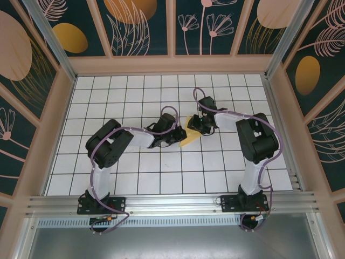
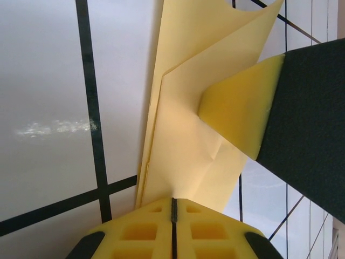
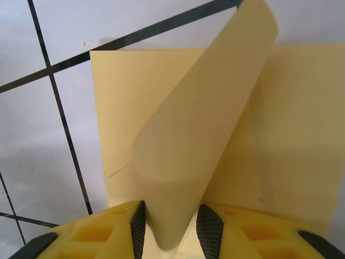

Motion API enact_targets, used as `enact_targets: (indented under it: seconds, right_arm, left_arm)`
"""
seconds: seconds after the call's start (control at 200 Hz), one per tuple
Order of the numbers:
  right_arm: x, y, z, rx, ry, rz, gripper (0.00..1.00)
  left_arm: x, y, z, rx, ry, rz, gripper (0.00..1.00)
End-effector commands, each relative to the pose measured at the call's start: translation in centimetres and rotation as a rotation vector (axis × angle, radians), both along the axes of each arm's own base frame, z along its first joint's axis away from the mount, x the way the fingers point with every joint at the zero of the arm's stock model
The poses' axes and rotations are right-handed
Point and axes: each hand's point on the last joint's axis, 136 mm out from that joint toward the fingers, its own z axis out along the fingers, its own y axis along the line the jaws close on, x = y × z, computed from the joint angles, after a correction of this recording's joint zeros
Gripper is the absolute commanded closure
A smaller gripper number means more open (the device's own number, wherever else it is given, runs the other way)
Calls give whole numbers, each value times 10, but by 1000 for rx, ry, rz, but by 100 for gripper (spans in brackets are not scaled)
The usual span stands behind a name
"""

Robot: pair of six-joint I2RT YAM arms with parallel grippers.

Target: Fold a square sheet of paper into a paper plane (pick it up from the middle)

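Starting at the near edge of the white gridded tabletop [image 1: 135, 178], both arms rise from their bases on a metal rail [image 1: 172, 200] and bend inward to meet near the middle of the grid. The left gripper [image 1: 172, 133] comes in from the left and the right gripper [image 1: 197, 126] from the right. The yellow sheet of paper [image 1: 190, 138] lies between them as a folded wedge, its wider end toward the near side.

From the left wrist, the left gripper [image 2: 173, 204] has its fingers [image 2: 140, 232] pressed together with only a thin dark seam between them, clamped on the near edge of the sheet of paper [image 2: 183, 135]. The sheet runs away from them in layered folds with a crease along its length, over the tabletop [image 2: 48, 108]. Farther along, a yellow pad [image 2: 242, 108] of the right gripper bears against a raised flap.

From the right wrist, the right gripper [image 3: 168, 218] has its fingers [image 3: 137, 226] part open around a flap of the sheet of paper [image 3: 205, 124] that curls upward in a loop between them, a dark pad on either side of it. The rest of the sheet lies flat behind on the tabletop [image 3: 48, 135]. Beyond the grid stand dark wall panels [image 1: 140, 21] painted with leaves and orange ovals
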Motion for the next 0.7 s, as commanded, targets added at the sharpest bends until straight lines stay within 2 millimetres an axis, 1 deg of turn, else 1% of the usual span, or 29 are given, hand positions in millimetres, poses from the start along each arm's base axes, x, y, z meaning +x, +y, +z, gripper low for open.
enact_targets:
  seconds: [0.0,0.075,0.15,0.21,0.26,0.315,0.41,0.5,0.58,0.696]
  right_arm:
    - [-30,-41,-56,-165,131,-34,63]
    - [-16,-27,-26,-59,56,-27,63]
    - [-3,-21,8,21,-30,-28,62]
    - [2,-18,30,75,-87,-17,62]
    - [3,-16,44,111,-130,-1,65]
    - [3,-16,54,129,-164,12,68]
    - [-3,-10,56,166,-177,48,80]
    - [-11,4,52,225,-152,105,90]
    - [-17,13,44,233,-131,139,93]
    - [-24,22,31,240,-95,173,94]
  left_arm:
    - [-5,12,-29,89,54,3,93]
    - [-8,15,-35,108,69,-1,94]
    - [-11,19,-40,129,80,-6,94]
    - [-13,21,-44,141,87,-7,94]
    - [-13,21,-45,145,89,-8,94]
    - [-14,22,-47,149,93,-7,95]
    - [-14,22,-49,152,94,-9,95]
    - [-14,22,-48,152,93,-13,96]
    - [-14,22,-49,155,92,-15,96]
    - [-15,23,-50,158,95,-14,96]
